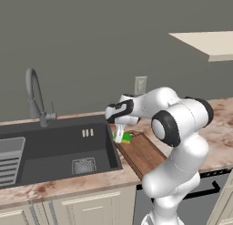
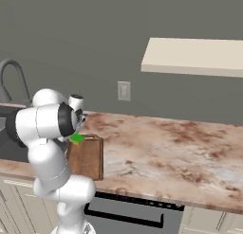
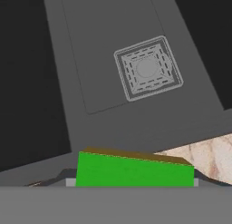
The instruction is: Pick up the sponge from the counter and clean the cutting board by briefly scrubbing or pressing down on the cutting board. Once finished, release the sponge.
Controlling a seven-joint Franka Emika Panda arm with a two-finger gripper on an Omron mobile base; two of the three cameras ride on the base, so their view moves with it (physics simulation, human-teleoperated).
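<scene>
Pinching the sponge (image 1: 123, 137) in my tool (image 1: 120, 134) above the cutting board's (image 1: 144, 152) far corner; sink (image 1: 59, 151) and drain (image 3: 147, 68) lie just beyond it, worktop (image 2: 166, 148) alongside. My arm leaves the board's handle in view.

We see the jaws closed on the flat green, yellow-backed sponge (image 1: 123, 137), so nothing else fits between them. Below them lies the dark brown wooden cutting board (image 1: 144, 152); its near stretch is bare. Beside them, the dark grey sink basin (image 1: 59, 152) drops open. The curved grey faucet (image 1: 35, 97) stands well away.
</scene>
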